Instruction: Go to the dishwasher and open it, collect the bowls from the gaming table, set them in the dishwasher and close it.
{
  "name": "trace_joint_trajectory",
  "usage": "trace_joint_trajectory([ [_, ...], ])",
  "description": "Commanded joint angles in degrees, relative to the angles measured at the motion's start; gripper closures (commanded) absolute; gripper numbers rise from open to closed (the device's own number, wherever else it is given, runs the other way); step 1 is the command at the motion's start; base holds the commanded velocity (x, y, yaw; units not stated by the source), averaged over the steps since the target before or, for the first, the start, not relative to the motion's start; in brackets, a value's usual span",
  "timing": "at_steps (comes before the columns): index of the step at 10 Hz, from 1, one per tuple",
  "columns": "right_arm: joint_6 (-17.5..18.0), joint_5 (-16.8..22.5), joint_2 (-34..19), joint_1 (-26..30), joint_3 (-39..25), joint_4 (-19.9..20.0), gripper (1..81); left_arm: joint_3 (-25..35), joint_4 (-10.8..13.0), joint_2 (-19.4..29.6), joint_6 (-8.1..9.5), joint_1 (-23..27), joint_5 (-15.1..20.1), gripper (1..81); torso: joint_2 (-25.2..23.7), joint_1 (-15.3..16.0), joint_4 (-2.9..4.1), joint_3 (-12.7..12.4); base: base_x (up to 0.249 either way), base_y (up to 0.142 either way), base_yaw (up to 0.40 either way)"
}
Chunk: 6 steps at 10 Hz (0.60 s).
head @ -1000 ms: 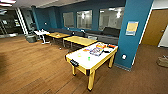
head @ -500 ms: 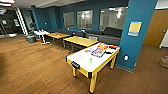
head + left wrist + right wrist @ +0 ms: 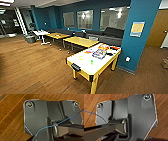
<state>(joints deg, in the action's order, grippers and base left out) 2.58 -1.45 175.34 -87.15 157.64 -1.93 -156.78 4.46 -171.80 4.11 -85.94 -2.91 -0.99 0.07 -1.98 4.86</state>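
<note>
Bowls on the white-topped, yellow-edged gaming table [image 3: 85, 65].
Yellow-green bowl [image 3: 80, 57] and bright green bowl [image 3: 91, 61] sit near colourful game boxes [image 3: 100, 53]; gripper openings cannot be told; wood-plank floor [image 3: 32, 67], teal pillar [image 3: 140, 37] beside.

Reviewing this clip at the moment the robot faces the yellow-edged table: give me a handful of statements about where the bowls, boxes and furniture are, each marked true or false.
1. Two small bowls, the yellow-green bowl and the bright green bowl, sit on the gaming table. True.
2. The bowls are stacked one inside the other. False: they stand apart on the white top.
3. The board-game boxes lie toward the table's far end, beyond the bowls. True.
4. The gaming table stands on grey carpet. False: it stands on the wooden floor.
5. Wooden-topped tables stand behind the gaming table, before the dark sofa. True.
6. The pillar beside the table is red. False: it is blue.
</note>
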Motion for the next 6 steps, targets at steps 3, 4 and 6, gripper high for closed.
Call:
trace_joint_trajectory([
  [3,-0.12,3.21,0.04,2.55,0.03,0.26,1.0,-0.1,0.2,0.23,-0.42,2.31,3.0,1.0,0.0,0.02,0.0,0.0,0.147,0.0,0.0],
  [4,-0.12,3.21,0.04,2.63,0.03,0.26,1.0,-0.1,0.2,0.23,-0.42,2.31,3.0,1.0,0.0,0.0,0.0,0.0,0.148,0.0,0.0],
  [6,-0.12,3.21,0.04,2.63,0.03,0.26,1.0,-0.1,0.2,0.23,-0.33,2.31,3.0,1.0,0.0,0.02,0.0,0.0,0.149,0.0,0.0],
])
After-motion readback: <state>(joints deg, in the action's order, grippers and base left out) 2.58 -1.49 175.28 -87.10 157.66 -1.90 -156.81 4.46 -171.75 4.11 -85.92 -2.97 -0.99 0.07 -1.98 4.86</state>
